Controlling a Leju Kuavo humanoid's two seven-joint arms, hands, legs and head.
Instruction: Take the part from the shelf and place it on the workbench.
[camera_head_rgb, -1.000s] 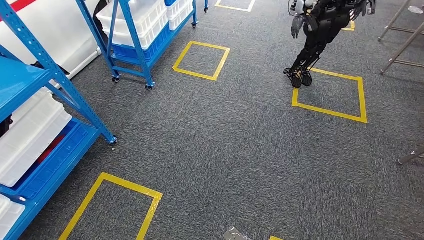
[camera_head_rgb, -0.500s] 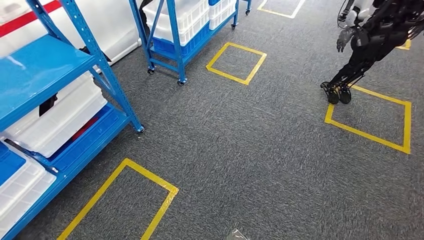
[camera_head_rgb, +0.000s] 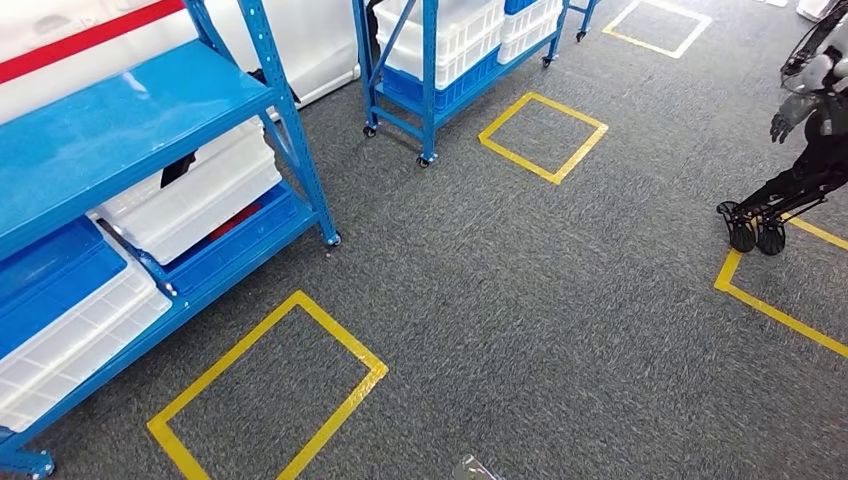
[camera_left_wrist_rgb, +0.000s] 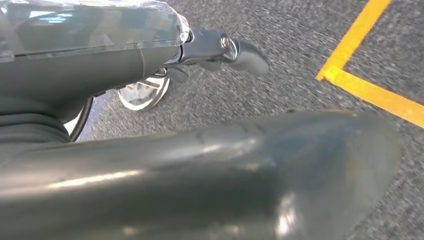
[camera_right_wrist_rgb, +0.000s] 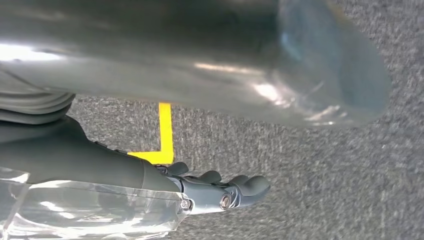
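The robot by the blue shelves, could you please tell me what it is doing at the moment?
Nothing is being handled yet. The robot faces grey carpet marked with yellow tape squares, with a blue shelf of white bins on its left. Its left hand and right hand hang over the floor, holding nothing. A blue wheeled rack stands farther off, and another dark humanoid robot stands at the right edge.

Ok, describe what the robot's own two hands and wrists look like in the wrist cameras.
The left hand is dark grey, with a thick smooth thumb showing glossy highlights, a silver screw near one fingertip and a clear plastic wrap over the back. The right hand matches it: grey rounded fingers, a silver screw, a ribbed grey cover at the wrist and the same clear plastic wrap.
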